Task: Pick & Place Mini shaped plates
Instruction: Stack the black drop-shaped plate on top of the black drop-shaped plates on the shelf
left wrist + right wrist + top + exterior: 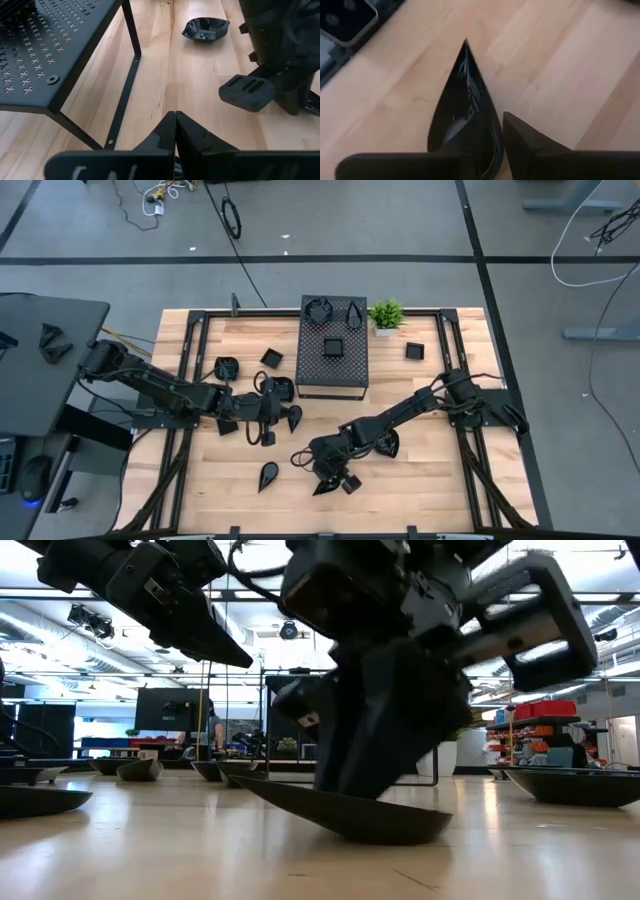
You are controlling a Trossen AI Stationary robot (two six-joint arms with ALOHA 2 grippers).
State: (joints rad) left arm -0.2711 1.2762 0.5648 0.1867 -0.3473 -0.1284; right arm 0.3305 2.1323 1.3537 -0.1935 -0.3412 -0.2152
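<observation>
A glossy black teardrop plate [465,115] lies on the wooden table near its front middle [322,486]. My right gripper [332,476] slants down over the plate's wide end and is closing on its rim. My left gripper [175,131] hovers left of centre [268,418], shut and holding nothing. More mini plates lie on the table: a teardrop [268,474], another [294,417], a rounded one [387,443] and squares [271,358], [414,351]. Three more sit on top of the perforated box [333,347]. My right gripper straddles the rim of the teardrop plate at its wide end [496,137], one finger [525,140] outside the rim and the other over the hollow. The fingers come slanting down from the table's right. The plate's underside [380,825] rests on the table, and its pointed tip [240,783] stands slightly raised.
The black perforated box [333,365] stands on thin legs at the far middle, with a small green plant [386,314] beside it. A black metal frame [190,340] edges the table. Bare wood lies at the front right [430,480].
</observation>
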